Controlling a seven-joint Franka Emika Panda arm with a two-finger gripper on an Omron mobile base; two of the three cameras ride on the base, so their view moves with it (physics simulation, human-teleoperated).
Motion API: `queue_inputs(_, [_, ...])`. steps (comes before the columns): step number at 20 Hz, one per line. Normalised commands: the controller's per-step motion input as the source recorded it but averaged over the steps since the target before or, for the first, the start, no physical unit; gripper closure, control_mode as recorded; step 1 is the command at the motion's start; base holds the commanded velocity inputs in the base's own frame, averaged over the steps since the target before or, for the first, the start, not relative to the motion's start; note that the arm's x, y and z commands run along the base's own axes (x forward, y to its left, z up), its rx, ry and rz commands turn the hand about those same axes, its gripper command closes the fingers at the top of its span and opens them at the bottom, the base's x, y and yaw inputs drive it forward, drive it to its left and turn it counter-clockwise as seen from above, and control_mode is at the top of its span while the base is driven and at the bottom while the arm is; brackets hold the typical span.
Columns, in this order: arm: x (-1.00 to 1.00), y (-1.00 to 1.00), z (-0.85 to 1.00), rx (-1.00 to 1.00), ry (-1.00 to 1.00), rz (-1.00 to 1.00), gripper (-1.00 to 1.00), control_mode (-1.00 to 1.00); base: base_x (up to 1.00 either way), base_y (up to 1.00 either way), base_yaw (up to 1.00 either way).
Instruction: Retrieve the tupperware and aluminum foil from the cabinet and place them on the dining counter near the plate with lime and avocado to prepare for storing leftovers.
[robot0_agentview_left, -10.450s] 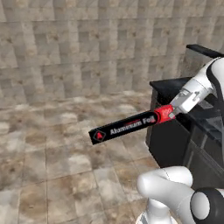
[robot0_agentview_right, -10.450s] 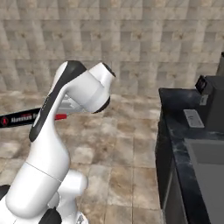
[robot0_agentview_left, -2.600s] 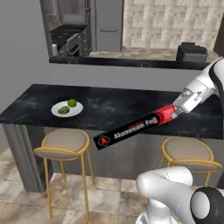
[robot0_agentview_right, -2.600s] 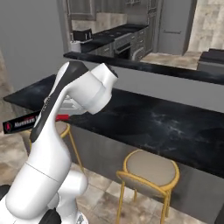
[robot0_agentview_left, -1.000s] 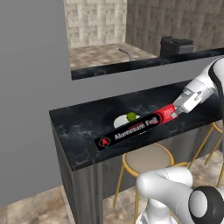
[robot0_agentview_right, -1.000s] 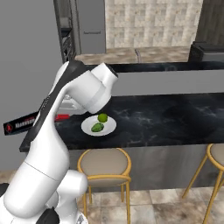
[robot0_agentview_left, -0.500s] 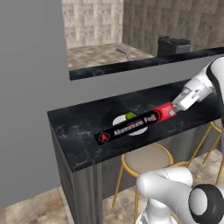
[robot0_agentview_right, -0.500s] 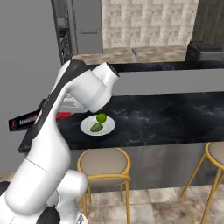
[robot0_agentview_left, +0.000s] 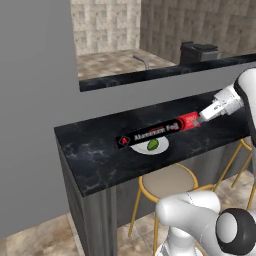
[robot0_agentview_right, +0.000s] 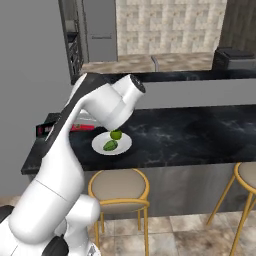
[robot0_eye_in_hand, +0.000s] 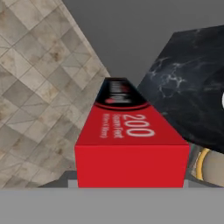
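Note:
My gripper (robot0_agentview_left: 198, 119) is shut on the red end of the aluminum foil (robot0_agentview_left: 156, 132), a long black box held level in front of the dining counter (robot0_agentview_left: 95, 155). The box hangs short of the white plate (robot0_agentview_left: 142, 149) with a lime (robot0_agentview_right: 116, 135) and avocado (robot0_agentview_right: 110, 145). In the right base view my arm covers most of the aluminum foil (robot0_agentview_right: 46, 129); the plate (robot0_agentview_right: 124, 144) lies near the counter's left end. The hand view looks along the aluminum foil (robot0_eye_in_hand: 131, 144), its far end past the counter's (robot0_eye_in_hand: 192, 96) edge. The tupperware and cabinet are out of view.
Yellow-legged stools (robot0_agentview_left: 167, 181) (robot0_agentview_right: 119, 186) stand under the counter's front edge. A grey wall (robot0_agentview_left: 35, 100) rises just left of the counter's end. Behind, a raised ledge carries a black appliance (robot0_agentview_left: 199, 51), with a tap (robot0_agentview_left: 141, 61) beyond.
The base has stayed put, so the counter looks as large and near as before. The foil, still in my grip, now hangs a little higher in front of the plate.

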Motion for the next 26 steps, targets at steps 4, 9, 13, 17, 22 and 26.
queue_inputs(4, [0.36, -0.49, -0.23, 0.00, -0.11, -0.23, 1.00, -1.00, 0.00, 0.00, 0.00])
queue_inputs(9, [0.45, -0.57, -0.39, 0.00, -0.10, -0.22, 1.00, -1.00, 0.00, 0.00, 0.00])
queue_inputs(13, [0.70, -0.68, -0.49, 0.00, -0.02, -0.22, 1.00, -1.00, 0.00, 0.00, 0.00])
queue_inputs(17, [0.85, -0.74, -0.55, 0.00, 0.00, -0.23, 1.00, -1.00, 0.00, 0.00, 0.00])
queue_inputs(22, [0.91, -0.66, -0.54, 0.00, 0.00, -0.23, 1.00, -1.00, 0.00, 0.00, 0.00])
queue_inputs(26, [0.73, -0.34, -0.38, 0.00, 0.01, -0.17, 1.00, -1.00, 0.00, 0.00, 0.00])
